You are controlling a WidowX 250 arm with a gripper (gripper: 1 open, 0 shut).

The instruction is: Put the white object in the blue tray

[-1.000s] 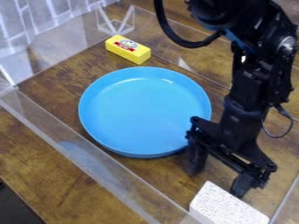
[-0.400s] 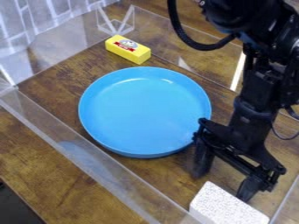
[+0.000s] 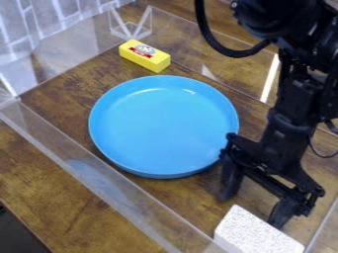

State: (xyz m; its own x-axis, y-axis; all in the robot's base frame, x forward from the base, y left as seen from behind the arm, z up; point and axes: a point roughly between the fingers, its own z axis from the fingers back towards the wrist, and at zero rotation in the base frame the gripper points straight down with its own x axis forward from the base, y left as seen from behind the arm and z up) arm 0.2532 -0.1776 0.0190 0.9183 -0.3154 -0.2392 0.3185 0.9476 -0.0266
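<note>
Jaws wide, hovering just short of the white block

My gripper (image 3: 266, 196) has barely shifted this past second, fingers spread and holding nothing; the white block (image 3: 254, 231) lies on the table just beside it, outside the empty blue plate (image 3: 164, 126).

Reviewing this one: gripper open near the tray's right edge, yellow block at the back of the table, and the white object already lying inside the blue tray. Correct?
One error: the white object is not in the blue tray. The camera view shows it on the table at the front, outside the rim, just below the open gripper. The tray is empty. The yellow block does sit at the back.
</note>
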